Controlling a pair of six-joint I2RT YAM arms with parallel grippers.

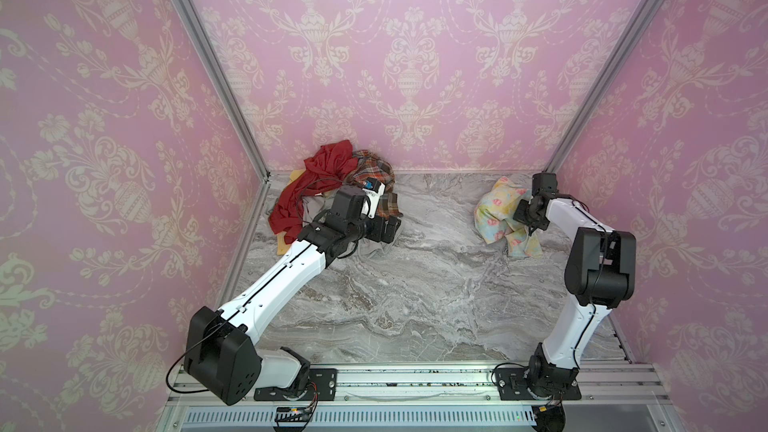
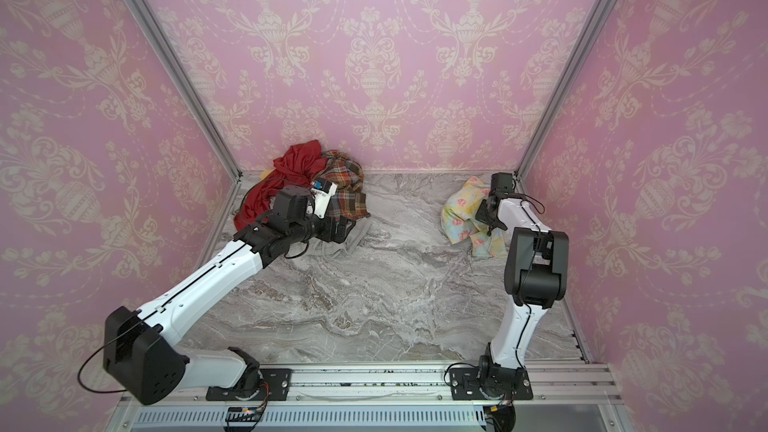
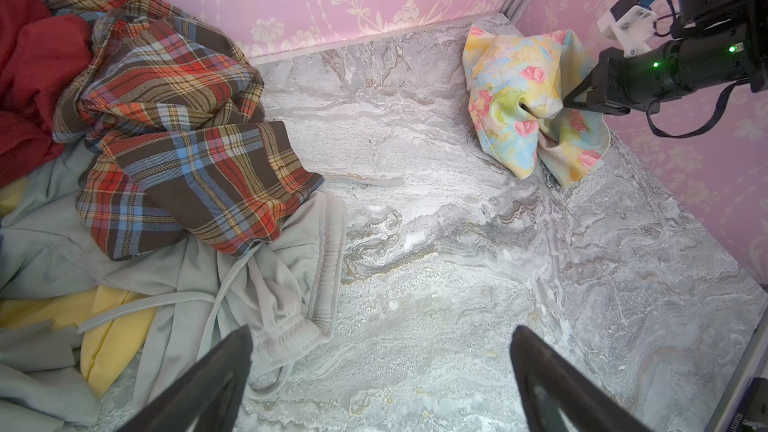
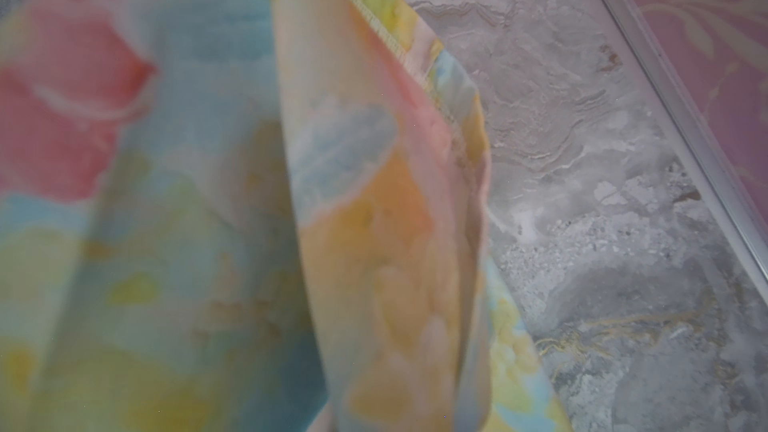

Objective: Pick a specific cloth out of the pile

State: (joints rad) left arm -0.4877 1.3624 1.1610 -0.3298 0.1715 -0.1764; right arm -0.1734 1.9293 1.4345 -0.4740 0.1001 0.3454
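The right gripper (image 3: 561, 105) is clamped on the pastel floral cloth (image 1: 500, 214). The cloth is bunched near the far right corner of the marble tabletop (image 1: 415, 292), well apart from the pile (image 1: 328, 189) of red, plaid and grey garments at far left. The left gripper (image 3: 382, 334) hovers wide open at the pile's edge, holding nothing.

Thin, smooth cloth (image 3: 511, 76) on a marble-look table (image 3: 457, 243) — the pile (image 1: 316, 176), far left: matt woven plaid (image 3: 178, 147), ribbed knit (image 3: 282, 284).
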